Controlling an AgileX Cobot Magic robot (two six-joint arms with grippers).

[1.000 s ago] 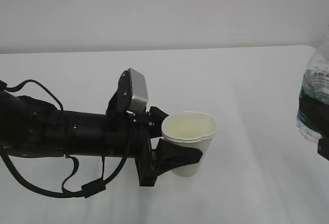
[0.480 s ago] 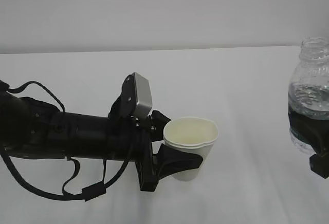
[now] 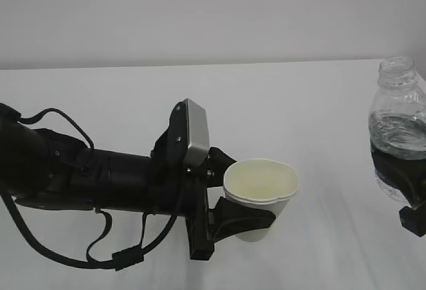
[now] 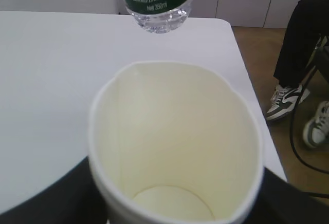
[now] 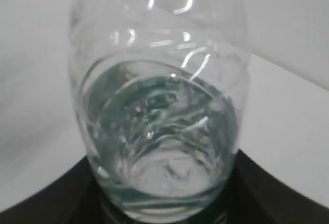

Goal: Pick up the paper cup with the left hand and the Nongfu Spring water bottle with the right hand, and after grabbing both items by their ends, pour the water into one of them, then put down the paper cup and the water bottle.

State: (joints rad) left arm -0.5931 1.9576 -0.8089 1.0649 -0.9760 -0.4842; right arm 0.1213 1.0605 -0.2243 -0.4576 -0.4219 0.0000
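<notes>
- The white table (image 3: 279, 97) fills the exterior view from 9 to 3 o'clock, under a pale wall.
- The left hand (image 3: 241, 218) reaches in from 9 o'clock, a black arm with looping cables and a silver-grey box (image 3: 196, 133) on top of the wrist; its claw is clamped around the paper cup.
- The right hand (image 3: 407, 187) shows only at the 3 o'clock edge, its dark fingers closed around the lower body of the water bottle.
- The water bottle (image 3: 397, 127) stands upright at 3 o'clock, capless neck up, well apart from the cup.
- The paper cup (image 3: 259, 193) sits upright just below centre, toward 5 o'clock, its cream inside bare and its rim squeezed slightly out of round.
- The water (image 3: 398, 137) fills the bottle partway.
- In the left wrist view, a seated person's leg and sneakers (image 4: 288, 98) show at 3 o'clock, beyond the table edge.
</notes>
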